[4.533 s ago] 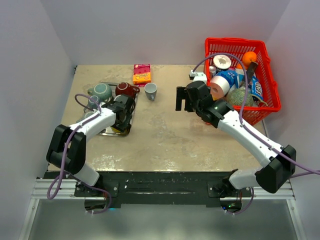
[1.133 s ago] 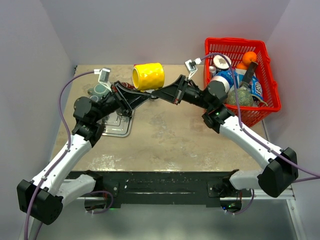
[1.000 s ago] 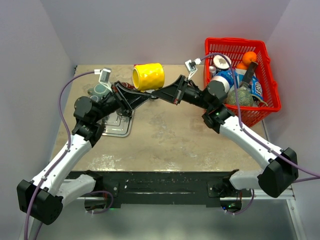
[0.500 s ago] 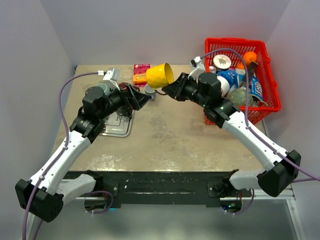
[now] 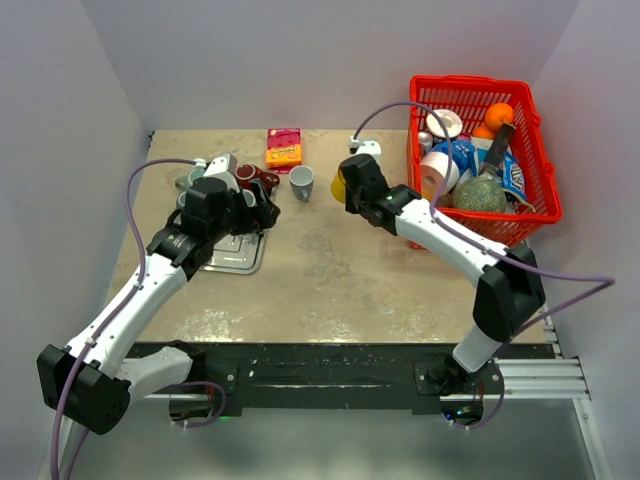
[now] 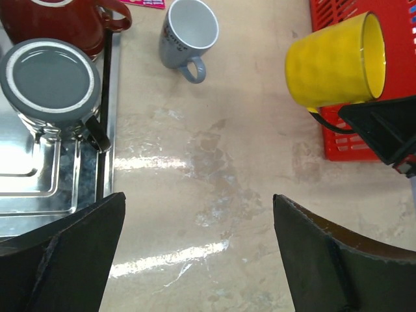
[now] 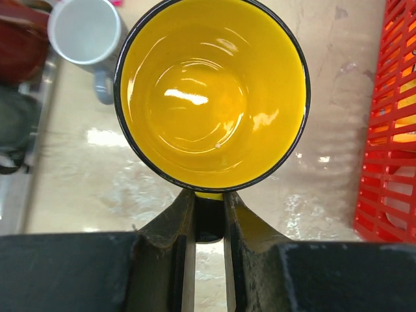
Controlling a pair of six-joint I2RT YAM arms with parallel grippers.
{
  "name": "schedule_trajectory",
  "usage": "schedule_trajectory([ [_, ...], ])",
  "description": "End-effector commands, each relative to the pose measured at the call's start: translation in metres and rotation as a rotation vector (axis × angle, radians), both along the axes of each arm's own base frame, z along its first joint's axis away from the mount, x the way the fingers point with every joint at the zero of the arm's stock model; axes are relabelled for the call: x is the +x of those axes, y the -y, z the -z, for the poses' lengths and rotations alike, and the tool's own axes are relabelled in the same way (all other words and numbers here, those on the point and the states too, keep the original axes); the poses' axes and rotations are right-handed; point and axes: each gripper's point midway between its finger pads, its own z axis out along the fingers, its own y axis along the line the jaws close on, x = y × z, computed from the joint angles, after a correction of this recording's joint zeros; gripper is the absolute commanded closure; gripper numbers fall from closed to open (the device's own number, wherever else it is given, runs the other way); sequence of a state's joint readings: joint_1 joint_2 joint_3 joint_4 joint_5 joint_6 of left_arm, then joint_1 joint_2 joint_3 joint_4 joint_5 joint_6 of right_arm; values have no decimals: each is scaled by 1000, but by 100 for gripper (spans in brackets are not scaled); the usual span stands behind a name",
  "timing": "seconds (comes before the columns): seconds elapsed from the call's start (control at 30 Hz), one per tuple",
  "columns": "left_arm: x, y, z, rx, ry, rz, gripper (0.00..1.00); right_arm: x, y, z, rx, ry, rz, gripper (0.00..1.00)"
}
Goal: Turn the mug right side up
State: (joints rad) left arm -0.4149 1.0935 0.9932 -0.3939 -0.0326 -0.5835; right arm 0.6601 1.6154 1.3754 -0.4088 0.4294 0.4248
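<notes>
Lowered from mid-air since a second ago, the yellow mug (image 7: pixel 211 97) now rides with the right arm alone. Nearest, the left hand (image 6: pixel 198 201) gapes wide and empty beside the tray (image 6: pixel 32 179). Farther, the right hand (image 7: pixel 209 218) pinches the mug's handle, mouth tipped sideways, at 3 o'clock of the grey mug (image 6: pixel 188 29). Turning looks unfinished; set-down and release remain, and contact with the surface (image 6: pixel 214 149) is unclear.

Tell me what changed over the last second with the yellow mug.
The left gripper let go of the yellow mug, opened and drew back toward the tray. The right gripper, shut on the mug, swung it down toward the table near the red basket. The grey mug, tray and basket stayed put.
</notes>
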Motion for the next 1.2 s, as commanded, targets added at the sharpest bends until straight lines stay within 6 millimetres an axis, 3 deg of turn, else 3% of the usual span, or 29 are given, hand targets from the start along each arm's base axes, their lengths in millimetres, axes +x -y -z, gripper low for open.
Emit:
schedule_trajectory([
  [0.0,5,-13,-12,63,46,-40,1,34,-1,-58,-25,191,86,100],
  [0.03,5,-14,-12,66,47,-44,1,39,-5,-40,-59,157,78,100],
  [0.13,4,-20,-9,88,39,-64,1,50,-16,-34,-64,157,71,100],
  [0.37,2,-24,-2,125,8,-66,1,80,-34,9,-120,128,82,100],
  [0.57,2,-31,5,173,-13,-81,1,100,-49,29,-138,130,76,100],
  [0.97,3,-34,24,213,-71,-91,1,119,-60,72,-179,106,74,100],
  [1.03,4,-36,30,227,-87,-100,1,120,-59,71,-182,104,87,91],
  [1.07,3,-38,34,238,-104,-105,1,120,-58,71,-188,104,95,73],
  [1.17,3,-39,43,251,-136,-115,1,119,-55,63,-171,124,113,51],
])
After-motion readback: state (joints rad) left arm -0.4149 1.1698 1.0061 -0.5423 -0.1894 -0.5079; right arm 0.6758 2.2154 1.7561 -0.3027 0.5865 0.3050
